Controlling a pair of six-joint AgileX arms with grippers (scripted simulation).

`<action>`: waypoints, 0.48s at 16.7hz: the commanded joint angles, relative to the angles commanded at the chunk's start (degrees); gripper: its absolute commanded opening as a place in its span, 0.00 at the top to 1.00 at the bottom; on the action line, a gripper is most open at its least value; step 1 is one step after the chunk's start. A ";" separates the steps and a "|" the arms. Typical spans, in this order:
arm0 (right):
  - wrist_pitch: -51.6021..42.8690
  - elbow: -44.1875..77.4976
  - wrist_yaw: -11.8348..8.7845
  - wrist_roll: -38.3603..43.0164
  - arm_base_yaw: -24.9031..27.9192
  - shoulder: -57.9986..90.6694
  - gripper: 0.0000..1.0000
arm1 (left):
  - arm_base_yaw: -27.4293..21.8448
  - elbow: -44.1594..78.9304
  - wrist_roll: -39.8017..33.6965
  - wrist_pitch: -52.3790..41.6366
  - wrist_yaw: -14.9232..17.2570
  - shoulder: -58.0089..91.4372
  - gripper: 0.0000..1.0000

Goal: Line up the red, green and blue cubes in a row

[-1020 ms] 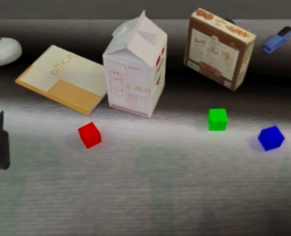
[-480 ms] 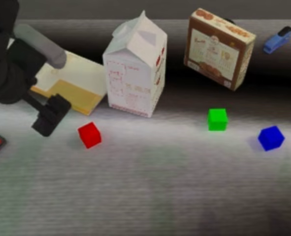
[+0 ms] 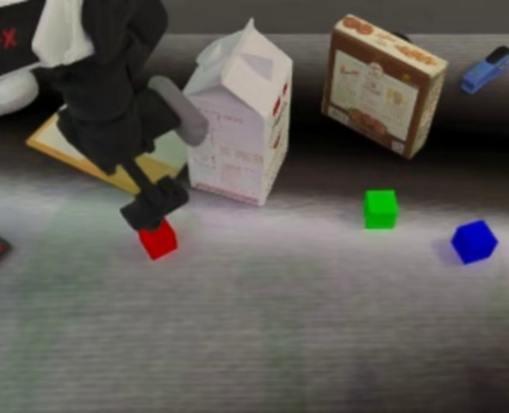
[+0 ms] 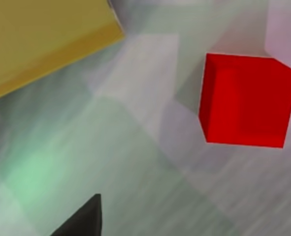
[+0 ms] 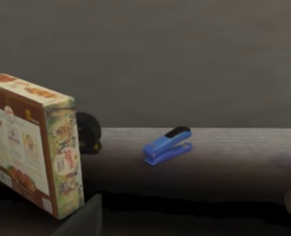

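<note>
Because the red cube (image 3: 158,240) sits far left of the green cube (image 3: 380,209) and blue cube (image 3: 474,242), the left claw (image 3: 154,206) hovers above it; whether its fingers are apart, I cannot tell.

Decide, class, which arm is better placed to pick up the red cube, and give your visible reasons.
Left. The left gripper hangs just above the red cube, which fills much of the left wrist view. The right arm is absent from the top view; its wrist camera faces the cereal box and blue stapler.
</note>
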 joint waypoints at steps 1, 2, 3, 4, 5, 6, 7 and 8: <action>0.00 0.00 0.00 0.00 0.00 0.00 0.00 | -0.41 1.81 0.64 -1.07 -0.01 2.08 0.00; 0.00 0.00 0.00 0.00 0.00 0.00 0.00 | -0.70 3.14 1.10 -1.84 -0.03 3.59 0.00; 0.00 0.00 0.00 0.00 0.00 0.00 0.00 | -0.88 3.93 1.38 -2.30 -0.04 4.51 0.00; 0.00 0.00 0.00 0.00 0.00 0.00 0.00 | -0.94 4.21 1.48 -2.47 -0.05 4.84 0.00; 0.00 0.00 0.00 0.00 0.00 0.00 0.00 | -0.94 4.21 1.48 -2.47 -0.05 4.84 0.00; 0.00 0.00 0.00 0.00 0.00 0.00 0.00 | -0.94 4.21 1.48 -2.47 -0.05 4.84 0.00; 0.00 0.00 0.00 0.00 0.00 0.00 0.00 | -0.94 4.21 1.48 -2.47 -0.05 4.84 0.00; 0.00 0.00 0.00 0.00 0.00 0.00 0.00 | -0.63 4.04 1.42 -2.34 -0.06 4.70 0.00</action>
